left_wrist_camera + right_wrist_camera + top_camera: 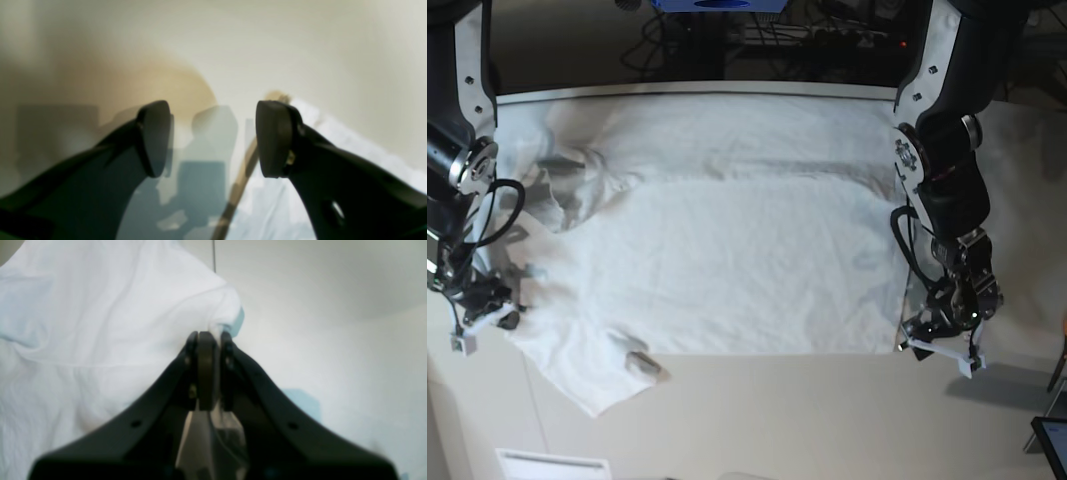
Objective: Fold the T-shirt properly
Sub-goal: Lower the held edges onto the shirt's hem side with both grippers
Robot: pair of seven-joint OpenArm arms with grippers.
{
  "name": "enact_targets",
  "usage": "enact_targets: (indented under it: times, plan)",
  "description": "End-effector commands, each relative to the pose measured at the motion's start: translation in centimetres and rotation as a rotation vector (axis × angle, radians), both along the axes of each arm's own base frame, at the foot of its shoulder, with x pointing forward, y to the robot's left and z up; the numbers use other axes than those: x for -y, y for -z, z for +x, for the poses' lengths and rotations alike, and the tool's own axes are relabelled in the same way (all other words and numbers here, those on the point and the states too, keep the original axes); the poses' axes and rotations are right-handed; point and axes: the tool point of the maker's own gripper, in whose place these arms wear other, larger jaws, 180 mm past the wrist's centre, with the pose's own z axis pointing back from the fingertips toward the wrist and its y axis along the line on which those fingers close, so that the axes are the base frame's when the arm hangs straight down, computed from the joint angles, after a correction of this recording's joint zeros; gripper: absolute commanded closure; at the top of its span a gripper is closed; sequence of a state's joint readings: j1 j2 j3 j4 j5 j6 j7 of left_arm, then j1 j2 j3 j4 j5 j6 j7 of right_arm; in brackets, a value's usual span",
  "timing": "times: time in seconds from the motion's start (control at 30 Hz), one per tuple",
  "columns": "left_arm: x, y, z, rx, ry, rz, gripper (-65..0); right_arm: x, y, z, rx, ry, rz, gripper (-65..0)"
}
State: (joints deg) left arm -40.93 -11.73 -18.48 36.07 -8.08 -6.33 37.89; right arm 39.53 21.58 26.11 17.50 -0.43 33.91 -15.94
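Note:
The white T-shirt point(747, 250) lies spread and wrinkled across the off-white table point(807, 420), one sleeve point(597, 385) pointing to the front left. At its left edge, my right gripper point(499, 320) is shut on the fabric. The right wrist view shows the cloth point(100, 306) bunched up and pinched at the tips of that gripper point(209, 336). By the shirt's front right corner, my left gripper point(930, 338) stands open. In the blurred left wrist view its fingers point(213, 140) are wide apart with nothing between them, and the shirt point(337, 140) lies just to their right.
Dark cables and equipment point(727, 40) run behind the table's back edge. A white label point(552, 465) lies at the front left. A dark screen corner point(1052, 440) shows at the far right. Bare tabletop point(333, 340) stretches beside the shirt.

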Motion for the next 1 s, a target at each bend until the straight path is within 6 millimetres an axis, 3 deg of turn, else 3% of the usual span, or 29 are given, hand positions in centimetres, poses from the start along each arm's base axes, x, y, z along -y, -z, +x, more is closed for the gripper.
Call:
enact_targets:
  times: [0.0,0.2,0.8,0.87,0.97]
  plan:
    - [-0.2,-2.5,2.2,0.066,0.001,-0.002,-40.3,0.9,-2.4,1.5,0.063,0.009,-0.013,-0.4]
    - [3.6,-2.2,4.2,0.088,0.127,-0.096,-46.0,0.9,-2.3,1.6,0.063,0.008,-0.011,-0.3]
    - [4.8,0.8,2.7,0.027,0.137,-0.126,-45.3,1.1,-2.5,1.6,0.068,0.010,-0.016,-0.3]
    - [5.1,0.8,2.7,0.027,0.141,-0.130,-41.3,1.1,-2.5,1.6,0.068,0.010,-0.016,-0.3]
    - [5.4,0.9,2.8,0.027,0.144,-0.133,-28.0,1.1,-2.5,1.6,0.068,0.010,-0.016,-0.3]
